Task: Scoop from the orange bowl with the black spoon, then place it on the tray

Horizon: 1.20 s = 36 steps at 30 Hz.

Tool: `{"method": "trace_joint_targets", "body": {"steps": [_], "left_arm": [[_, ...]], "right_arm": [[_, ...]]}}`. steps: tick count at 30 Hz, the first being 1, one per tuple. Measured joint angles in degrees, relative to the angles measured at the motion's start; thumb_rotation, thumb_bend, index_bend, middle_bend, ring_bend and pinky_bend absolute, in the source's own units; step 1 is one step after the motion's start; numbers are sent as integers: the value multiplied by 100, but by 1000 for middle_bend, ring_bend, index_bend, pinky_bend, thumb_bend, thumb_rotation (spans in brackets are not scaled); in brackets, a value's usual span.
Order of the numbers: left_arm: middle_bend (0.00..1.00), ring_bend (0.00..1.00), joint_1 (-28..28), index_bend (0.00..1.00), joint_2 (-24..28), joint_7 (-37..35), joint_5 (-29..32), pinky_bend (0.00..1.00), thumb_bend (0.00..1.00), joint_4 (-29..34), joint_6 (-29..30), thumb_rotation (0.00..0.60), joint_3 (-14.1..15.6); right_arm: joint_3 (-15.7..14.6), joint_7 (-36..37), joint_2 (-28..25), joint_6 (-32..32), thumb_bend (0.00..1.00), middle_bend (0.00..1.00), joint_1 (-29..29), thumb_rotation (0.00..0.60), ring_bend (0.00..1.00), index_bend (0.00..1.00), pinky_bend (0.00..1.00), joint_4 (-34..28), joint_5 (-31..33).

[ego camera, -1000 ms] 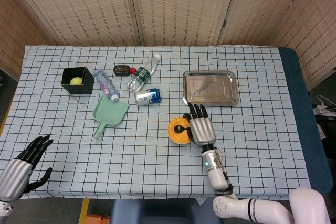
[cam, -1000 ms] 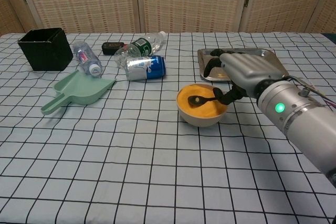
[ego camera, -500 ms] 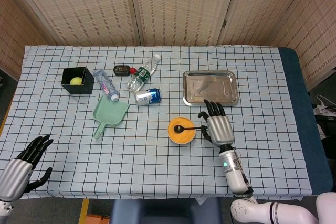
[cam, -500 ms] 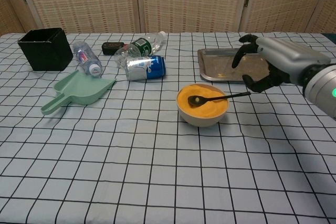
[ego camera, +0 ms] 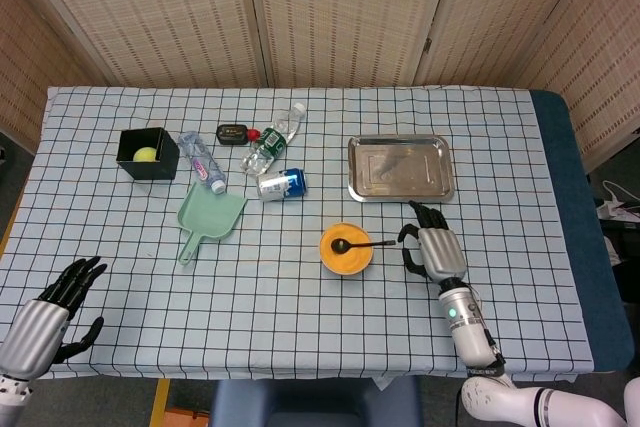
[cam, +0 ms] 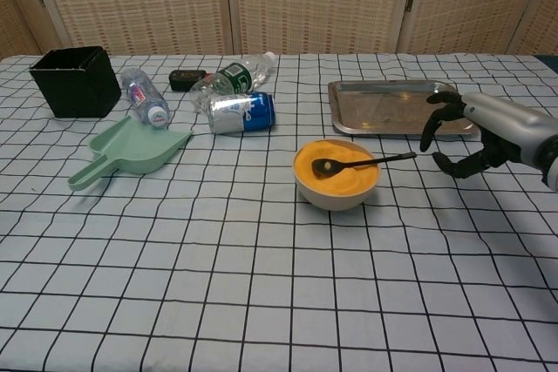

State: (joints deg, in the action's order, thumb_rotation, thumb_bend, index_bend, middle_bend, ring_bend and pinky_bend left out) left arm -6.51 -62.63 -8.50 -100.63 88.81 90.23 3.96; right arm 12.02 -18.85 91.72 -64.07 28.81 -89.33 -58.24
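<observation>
The orange bowl (ego camera: 346,250) (cam: 336,175) stands near the table's middle. A black spoon (ego camera: 360,244) (cam: 364,162) lies in it, scoop end inside and handle sticking out over the rim to the right. My right hand (ego camera: 433,250) (cam: 475,132) hovers just right of the handle's tip, fingers curved and apart, holding nothing. The metal tray (ego camera: 400,168) (cam: 388,106) lies behind the bowl, bare. My left hand (ego camera: 52,309) is open at the table's near left corner, seen only in the head view.
A blue can (cam: 243,112), two lying bottles (cam: 229,77) (cam: 143,96), a green dustpan (cam: 131,151), a black box (cam: 76,81) and a small dark case (cam: 186,80) fill the left half of the table.
My right hand has moved off the spoon and drawn back to the right, away from the bowl. The spoon stays resting in the bowl.
</observation>
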Motion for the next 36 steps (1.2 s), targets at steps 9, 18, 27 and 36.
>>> {"method": "trace_joint_targets", "body": {"steps": [9,18,27,36], "left_arm": [[10,21,-4,0,1,-33,18,308,435,-21,4,600,-6],[10,21,-1,0,1,-72,6,309,435,-50,30,600,-6],[10,21,-12,0,-12,-61,-12,309,436,-58,17,600,2],[10,21,-7,0,-21,-40,-15,310,445,-68,27,600,5]], "right_arm": [[159,323,26,277,431,0,93,600,0,460,0,171,192],[273,206,-151,689,430,0,294,600,0,481,0,-36,807],[384,171,-316,957,431,0,522,600,0,480,0,-218,1365],[408,185,-542,1206,431,0,757,600,0,454,0,-441,1842]]}}
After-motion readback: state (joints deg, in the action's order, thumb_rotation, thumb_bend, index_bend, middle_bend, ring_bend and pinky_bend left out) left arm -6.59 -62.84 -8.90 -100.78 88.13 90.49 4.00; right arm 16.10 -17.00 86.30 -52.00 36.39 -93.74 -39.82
